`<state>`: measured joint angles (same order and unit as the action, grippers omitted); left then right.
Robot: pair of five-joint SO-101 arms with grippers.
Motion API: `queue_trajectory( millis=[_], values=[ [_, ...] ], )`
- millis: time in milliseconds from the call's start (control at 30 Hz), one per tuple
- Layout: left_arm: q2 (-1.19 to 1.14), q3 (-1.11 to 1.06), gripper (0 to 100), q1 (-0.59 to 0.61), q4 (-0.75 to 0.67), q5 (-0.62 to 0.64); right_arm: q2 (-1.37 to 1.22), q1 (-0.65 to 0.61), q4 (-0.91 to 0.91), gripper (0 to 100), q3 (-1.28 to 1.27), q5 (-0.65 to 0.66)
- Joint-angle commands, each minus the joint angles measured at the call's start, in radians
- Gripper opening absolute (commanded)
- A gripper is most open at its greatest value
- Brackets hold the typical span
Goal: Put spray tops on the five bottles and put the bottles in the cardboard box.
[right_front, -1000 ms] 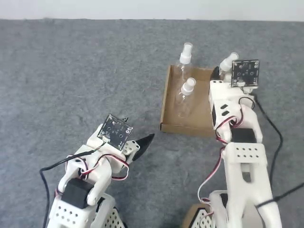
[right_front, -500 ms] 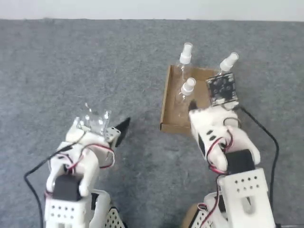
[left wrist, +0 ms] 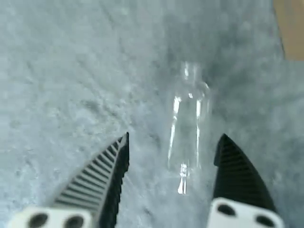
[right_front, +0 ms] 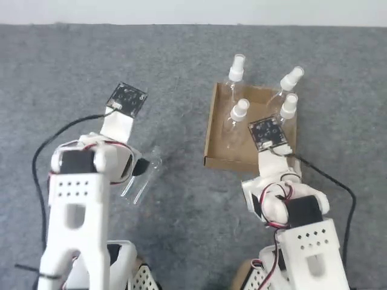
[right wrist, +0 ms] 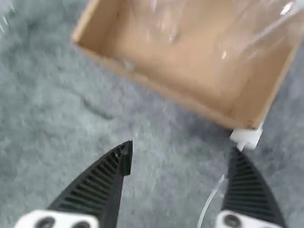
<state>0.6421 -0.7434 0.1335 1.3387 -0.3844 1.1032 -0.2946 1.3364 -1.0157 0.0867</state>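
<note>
Four capped bottles (right_front: 240, 115) upright in the cardboard box (right_front: 211, 130), far right. Left tool (left wrist: 174, 137) released above one bare bottle (left wrist: 187, 118) lying on the tabletop (right_front: 91, 60), left of the box. Right tool (right wrist: 181, 148) released beside one loose spray top (right wrist: 245, 137).

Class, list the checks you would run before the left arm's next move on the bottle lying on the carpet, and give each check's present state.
1. Left gripper fingers open: ok.
2. Bottle lies partly between those fingers: ok.
3. Bottle already wears a spray top: not ok, its neck is bare.
4. Loose spray top lies on the carpet by the box corner: ok.
5. Right gripper open and holding nothing: ok.
</note>
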Motion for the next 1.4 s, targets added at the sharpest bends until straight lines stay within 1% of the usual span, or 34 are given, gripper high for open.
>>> queue_trajectory(
  millis=[0, 133, 333, 467, 567, 633, 700, 767, 833, 933, 1067, 1167, 1367],
  values=[
    [-0.057, 0.054, 27, 0.005, 0.008, -0.041, 0.027, -0.010, 0.021, 31.7, 0.009, 0.080],
    [-0.104, 0.064, 29, 0.000, -0.003, -0.054, 0.018, -0.010, 0.022, 31.8, 0.014, 0.089],
    [-0.137, 0.071, 30, -0.003, -0.058, -0.029, 0.016, 0.013, 0.024, 31.8, 0.015, 0.092],
    [-0.212, 0.113, 30, -0.005, -0.055, 0.008, 0.015, 0.130, 0.021, 31.8, 0.035, 0.095],
    [-0.253, 0.134, 30, 0.000, -0.054, 0.011, -0.021, 0.228, 0.019, 31.8, 0.078, 0.149],
    [-0.249, 0.137, 30, -0.002, -0.055, 0.038, -0.079, 0.317, 0.005, 31.8, 0.109, 0.173],
    [-0.222, 0.137, 30, -0.002, -0.058, 0.083, -0.156, 0.420, -0.059, 31.8, 0.129, 0.199],
    [-0.176, 0.128, 30, 0.005, -0.063, 0.120, -0.236, 0.509, -0.150, 31.8, 0.132, 0.253],
    [-0.126, 0.110, 27, 0.011, -0.066, 0.152, -0.311, 0.550, -0.199, 31.8, 0.135, 0.278],
    [-0.058, 0.047, 24, 0.020, -0.115, 0.181, -0.407, 0.549, -0.237, 31.7, 0.132, 0.275],
    [0.000, -0.071, 24, 0.021, -0.201, 0.190, -0.512, 0.549, -0.302, 31.7, 0.130, 0.270],
    [0.017, -0.122, 24, 0.021, -0.241, 0.190, -0.579, 0.544, -0.346, 31.7, 0.130, 0.210],
    [0.020, -0.131, 24, 0.021, -0.241, 0.190, -0.684, 0.432, -0.380, 31.7, 0.130, 0.167]
  ],
)
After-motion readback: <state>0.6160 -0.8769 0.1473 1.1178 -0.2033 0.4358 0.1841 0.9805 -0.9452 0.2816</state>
